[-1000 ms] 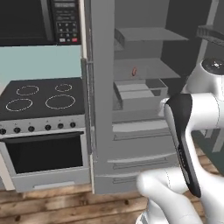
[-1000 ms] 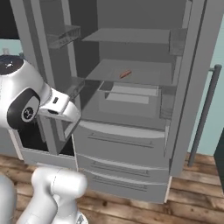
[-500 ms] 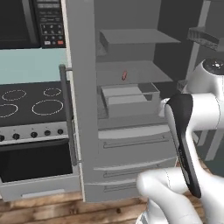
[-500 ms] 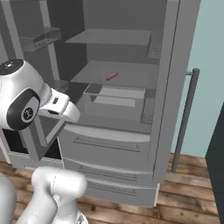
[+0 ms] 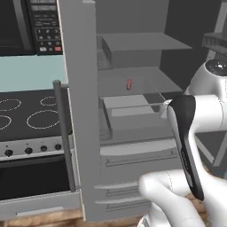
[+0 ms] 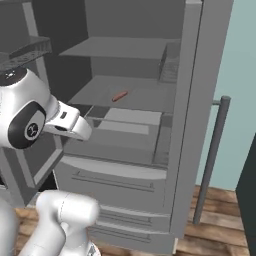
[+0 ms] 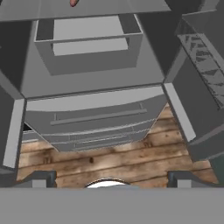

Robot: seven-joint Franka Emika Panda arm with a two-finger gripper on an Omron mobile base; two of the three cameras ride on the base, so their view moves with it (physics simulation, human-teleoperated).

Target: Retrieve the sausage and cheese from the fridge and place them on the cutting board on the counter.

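The fridge (image 5: 133, 146) stands with both doors swung wide, its interior open to the front between the left door (image 5: 82, 111) and the right door (image 6: 200, 115). Bare shelf lies all around the sausage (image 6: 119, 96), which sits on the middle shelf (image 6: 145, 92) above the clear bin (image 6: 127, 125). It is a short reddish-brown link, lying flat, its long axis running from 8 toward 2 o'clock in the right base view. In the hand view it peeks in at 12 o'clock (image 7: 73, 2). The gripper (image 7: 109, 177) fingers stand wide apart, holding nothing, above the drawers (image 7: 94, 118) and wood floor (image 7: 131, 162).
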